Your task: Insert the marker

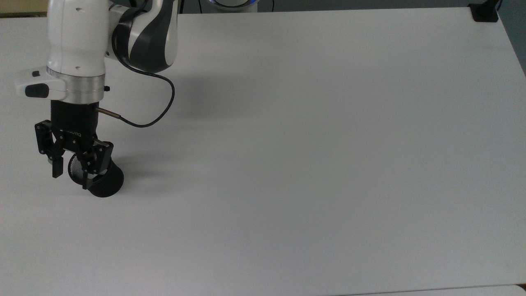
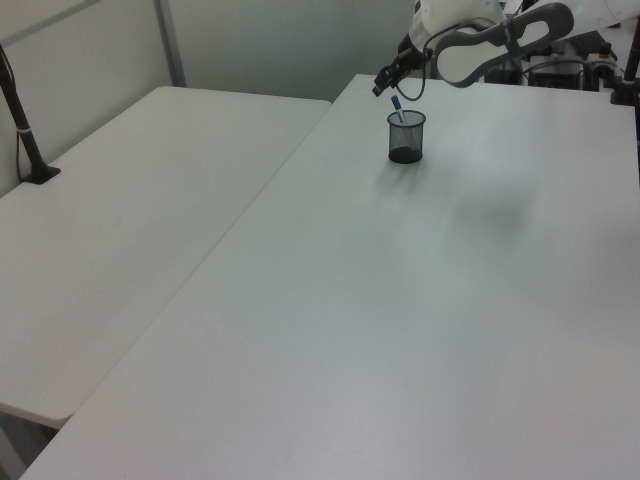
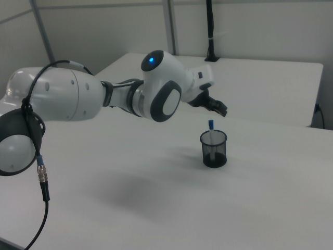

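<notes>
I see the marker (image 3: 211,127) standing in the black mesh cup (image 3: 214,149), its blue end poking above the rim and leaning against the far wall in the right view. My gripper (image 1: 70,172) hangs just above the cup with its fingers spread apart and holding nothing — the marker is out of its grasp. The cup sits near the top view's left edge of the white table (image 1: 312,144). The risk I judge from here is in pulling away: a finger is close to the rim, so a sideways move could clip the light cup and tip it, or catch the protruding blue end and lever the marker out.
</notes>
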Controlling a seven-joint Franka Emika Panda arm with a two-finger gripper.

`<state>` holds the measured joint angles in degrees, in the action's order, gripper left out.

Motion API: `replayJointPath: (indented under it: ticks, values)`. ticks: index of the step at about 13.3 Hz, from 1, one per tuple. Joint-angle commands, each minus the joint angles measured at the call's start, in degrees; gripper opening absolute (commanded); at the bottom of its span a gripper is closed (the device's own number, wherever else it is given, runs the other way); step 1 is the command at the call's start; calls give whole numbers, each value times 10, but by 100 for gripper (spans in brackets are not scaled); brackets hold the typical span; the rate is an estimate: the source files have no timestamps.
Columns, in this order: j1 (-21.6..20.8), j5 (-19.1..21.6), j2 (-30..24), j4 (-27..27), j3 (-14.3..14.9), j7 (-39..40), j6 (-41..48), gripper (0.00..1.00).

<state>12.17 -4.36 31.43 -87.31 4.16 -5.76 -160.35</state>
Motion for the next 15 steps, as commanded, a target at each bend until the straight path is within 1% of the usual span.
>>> replayJointPath:
  ticks: [1, 3, 6, 8, 10, 12, 13, 15]
  values:
    - [-34, 1, -20, -15, -1, 2, 9, 100]
    - [-58, 1, -31, -13, -1, 2, 65, 100]
    - [-106, 1, -61, -11, -1, 0, 179, 100]
    - [-154, -3, -101, -14, -1, 2, 304, 100]
    - [-179, -3, -127, -15, -1, 3, 377, 100]
    - [-205, -6, -166, -16, 0, 5, 471, 100]
    - [-208, -6, -189, -20, -1, 8, 528, 100]
    - [-208, -3, -238, -43, -1, 6, 578, 100]
